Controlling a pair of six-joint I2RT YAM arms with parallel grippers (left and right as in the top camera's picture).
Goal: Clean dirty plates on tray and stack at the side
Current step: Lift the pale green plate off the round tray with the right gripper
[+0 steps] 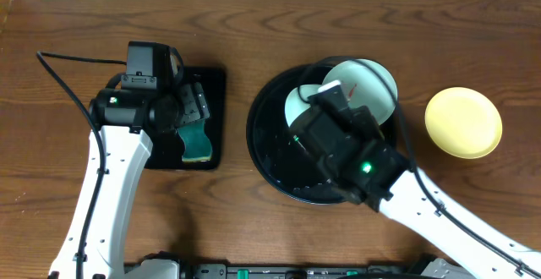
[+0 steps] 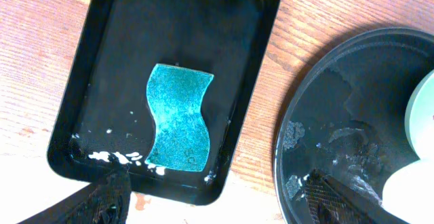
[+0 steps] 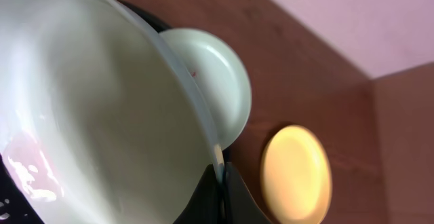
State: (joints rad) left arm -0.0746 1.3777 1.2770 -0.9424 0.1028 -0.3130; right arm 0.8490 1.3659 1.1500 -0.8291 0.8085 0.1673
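Observation:
My right gripper (image 3: 220,183) is shut on the rim of a pale mint-green plate (image 3: 95,115) and holds it tilted over the round black tray (image 1: 256,139). In the overhead view that plate (image 1: 299,103) shows partly under the arm. A second mint plate (image 1: 365,86) with a red streak lies in the tray behind it; it also shows in the right wrist view (image 3: 213,81). The pale yellow plate (image 1: 463,123) lies on the table to the right of the tray, and shows in the right wrist view (image 3: 296,173). My left gripper (image 2: 220,197) is open and empty above the rectangular tray.
A teal sponge (image 2: 178,125) lies in the small rectangular black tray (image 2: 102,61), which has white foam flecks near its edge; the sponge also shows in the overhead view (image 1: 196,144). The round tray's floor (image 2: 339,108) is wet with smears. The table is brown wood.

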